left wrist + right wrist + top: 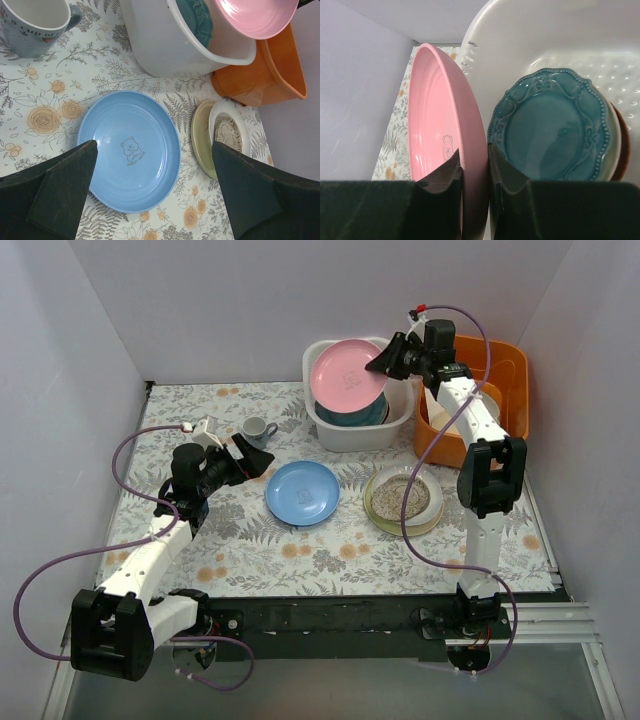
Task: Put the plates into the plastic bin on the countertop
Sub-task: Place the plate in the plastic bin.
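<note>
- Right gripper [474, 175] pinched shut on the rim of the pink plate [347, 378], held steeply tilted over the white plastic bin [360, 432] at the far side of the countertop [300, 560].
- Inside the bin, beneath the pink one: scalloped teal plate [550, 125], lying flat.
- Left gripper [255, 457] spread wide and empty, hovering left of the blue plate [129, 150].
- Blue plate flat on the countertop, just near of the bin.
- To its right: speckled beige plate [403, 498] stacked on a cream-green plate [200, 140].
- Grey cup [258, 429] left of the bin; orange tub [510, 365] right of it.
</note>
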`<state>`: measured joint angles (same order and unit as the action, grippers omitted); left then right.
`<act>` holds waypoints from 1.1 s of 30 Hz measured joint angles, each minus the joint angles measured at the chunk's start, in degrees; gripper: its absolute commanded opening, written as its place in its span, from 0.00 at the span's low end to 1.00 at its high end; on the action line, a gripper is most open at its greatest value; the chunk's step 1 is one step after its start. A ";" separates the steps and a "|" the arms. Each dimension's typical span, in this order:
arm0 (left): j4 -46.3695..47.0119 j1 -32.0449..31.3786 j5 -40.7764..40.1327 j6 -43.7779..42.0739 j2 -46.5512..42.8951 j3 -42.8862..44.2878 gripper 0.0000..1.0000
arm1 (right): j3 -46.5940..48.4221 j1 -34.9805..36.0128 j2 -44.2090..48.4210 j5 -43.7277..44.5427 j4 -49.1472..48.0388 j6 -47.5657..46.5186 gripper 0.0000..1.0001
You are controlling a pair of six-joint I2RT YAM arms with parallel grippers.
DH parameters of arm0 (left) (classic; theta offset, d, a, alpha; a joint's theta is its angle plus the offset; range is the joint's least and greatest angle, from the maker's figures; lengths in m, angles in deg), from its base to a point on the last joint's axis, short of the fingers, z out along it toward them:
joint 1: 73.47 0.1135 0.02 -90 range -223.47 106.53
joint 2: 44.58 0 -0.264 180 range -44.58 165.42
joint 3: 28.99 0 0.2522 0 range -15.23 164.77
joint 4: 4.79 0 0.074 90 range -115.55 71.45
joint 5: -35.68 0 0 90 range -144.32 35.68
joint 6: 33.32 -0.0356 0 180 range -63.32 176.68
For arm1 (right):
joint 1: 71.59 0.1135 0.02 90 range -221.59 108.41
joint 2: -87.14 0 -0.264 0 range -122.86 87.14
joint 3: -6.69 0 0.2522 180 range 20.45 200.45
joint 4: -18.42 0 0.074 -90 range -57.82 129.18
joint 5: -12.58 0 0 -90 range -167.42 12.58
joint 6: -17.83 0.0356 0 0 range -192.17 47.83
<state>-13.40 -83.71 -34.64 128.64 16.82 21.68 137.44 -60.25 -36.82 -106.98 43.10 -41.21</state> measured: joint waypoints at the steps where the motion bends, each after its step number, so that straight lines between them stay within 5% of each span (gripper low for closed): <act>1: 0.00 0.00 0.00 -0.02 0.00 0.00 0.98 | 0.13 -0.42 -0.02 0.24 0.00 0.15 0.01; 24: 0.04 0.00 0.66 -0.20 3.15 0.00 0.98 | 2.23 -0.92 -7.52 7.58 2.51 -2.10 0.01; 33: 0.04 0.00 0.70 -0.20 3.17 0.00 0.98 | 2.21 -0.70 -10.16 8.31 5.81 -2.73 0.12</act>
<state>-13.36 -83.71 -33.94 128.44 19.99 21.68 139.65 -60.95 -46.99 -98.68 48.91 -43.94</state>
